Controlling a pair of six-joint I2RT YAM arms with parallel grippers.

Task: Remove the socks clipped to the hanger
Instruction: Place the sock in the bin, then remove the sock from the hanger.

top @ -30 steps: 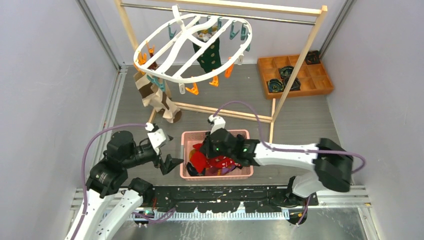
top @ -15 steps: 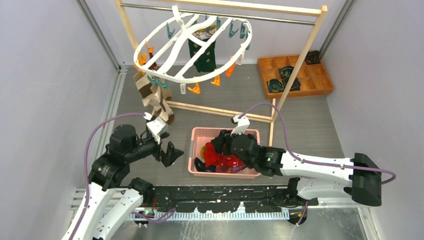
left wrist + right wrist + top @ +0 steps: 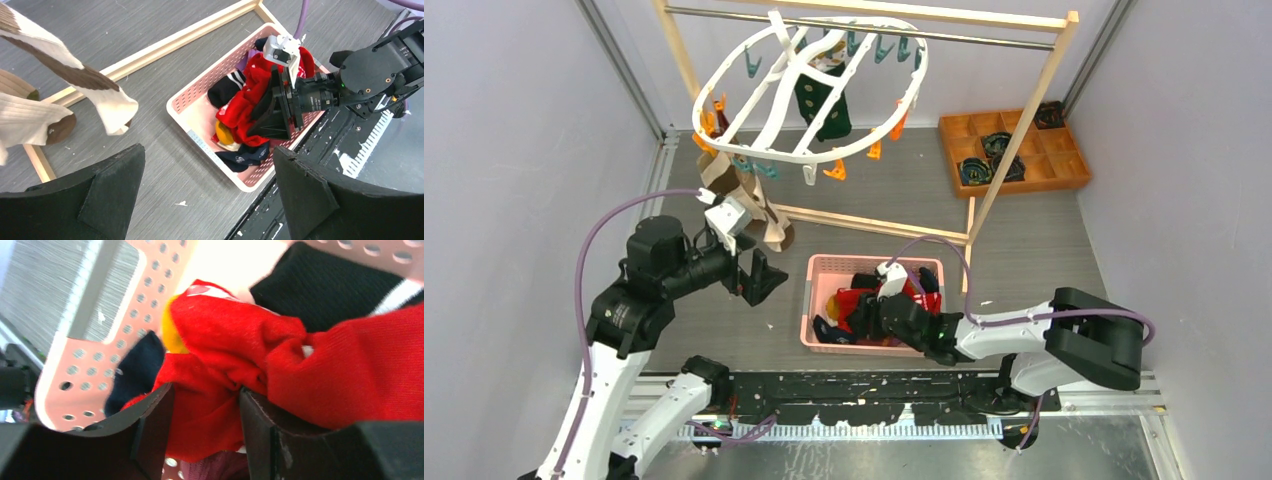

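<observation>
Right wrist view shows red sock (image 3: 215, 340) bunched between parted right jaws.

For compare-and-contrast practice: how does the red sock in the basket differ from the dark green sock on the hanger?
The red sock lies crumpled in the pink basket; the dark green sock hangs down from the hanger. The red sock sits inside the open right gripper; the dark green sock is untouched. Both are socks.
</observation>
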